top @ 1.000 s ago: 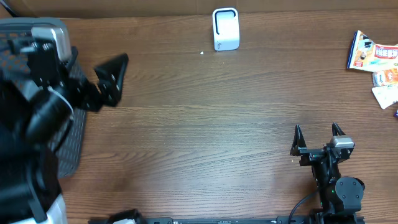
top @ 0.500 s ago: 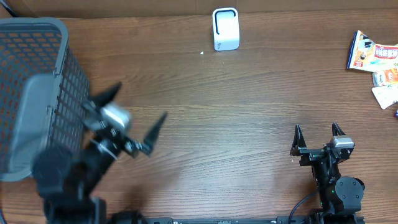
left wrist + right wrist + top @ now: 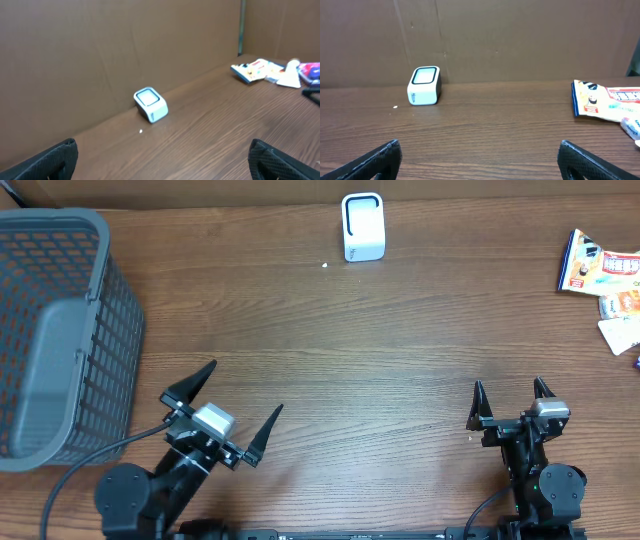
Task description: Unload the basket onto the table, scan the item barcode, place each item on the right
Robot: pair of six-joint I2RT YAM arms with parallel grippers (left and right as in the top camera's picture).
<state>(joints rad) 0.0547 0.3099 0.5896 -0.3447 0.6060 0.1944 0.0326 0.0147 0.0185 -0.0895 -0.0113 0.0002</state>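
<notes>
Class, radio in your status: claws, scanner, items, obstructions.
Left claw, right claw open, empty. Scanner far edge, untouched. Snack packets far right, unpicked. Basket left, not obstructing.

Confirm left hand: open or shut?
Open. Overhead shows the left hand spread wide, nothing between its fingers; its wrist view has the tips at opposite frame edges.

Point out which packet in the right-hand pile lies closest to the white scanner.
The big blue-edged packet with red lettering, at the pile's left end. The smaller packets sit beyond it, farther from the scanner.
</notes>
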